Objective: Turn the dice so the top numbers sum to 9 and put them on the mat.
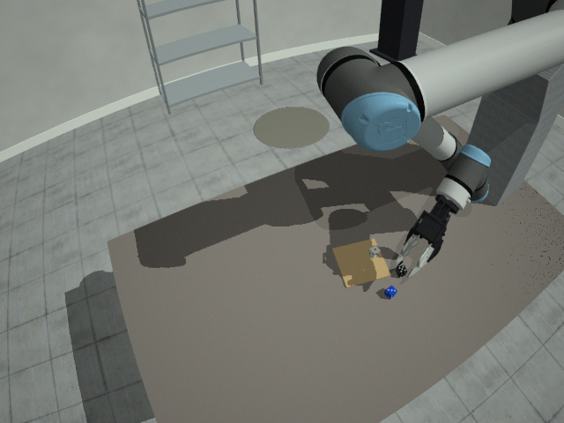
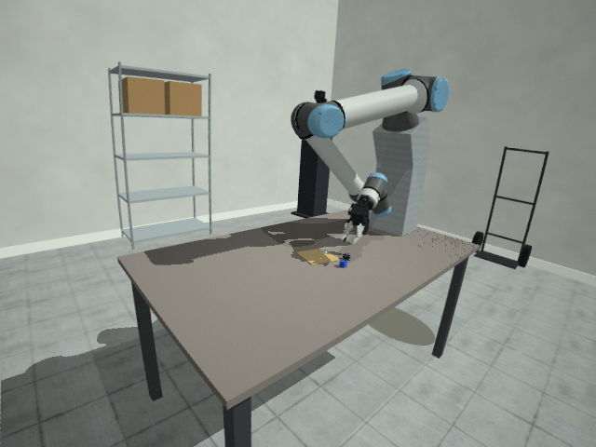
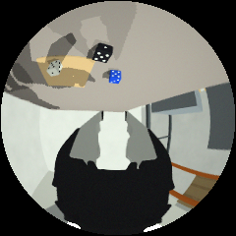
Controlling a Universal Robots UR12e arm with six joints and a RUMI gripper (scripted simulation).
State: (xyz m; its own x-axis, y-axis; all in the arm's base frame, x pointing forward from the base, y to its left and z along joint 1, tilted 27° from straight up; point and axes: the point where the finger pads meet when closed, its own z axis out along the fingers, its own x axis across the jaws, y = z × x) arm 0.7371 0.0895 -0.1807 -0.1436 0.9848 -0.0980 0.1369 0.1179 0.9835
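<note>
Black die (image 1: pixel 400 270) (image 2: pixel 345 256) (image 3: pixel 102 52), blue die (image 1: pixel 390 292) (image 2: pixel 343 264) (image 3: pixel 115 77): white pips. Pale grey die (image 1: pixel 374 251) (image 2: pixel 324 250) (image 3: pixel 54 67): dark pips. Mat (image 1: pixel 357 266) (image 2: pixel 313 256) (image 3: pixel 64 79) orange-tan.

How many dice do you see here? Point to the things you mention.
3. One white die with dark pips (image 1: pixel 374 251) (image 2: pixel 324 250) (image 3: pixel 54 68) is on the square orange mat (image 1: pixel 359 266) (image 2: pixel 311 257) (image 3: pixel 63 80); one black (image 1: pixel 400 270) (image 2: pixel 345 256) (image 3: pixel 102 52) and one blue die (image 1: pixel 390 292) (image 2: pixel 343 264) (image 3: pixel 115 76), both with white pips, are beside it on the brown table (image 1: pixel 273 328) (image 2: pixel 269 307) (image 3: pixel 162 64).
</note>
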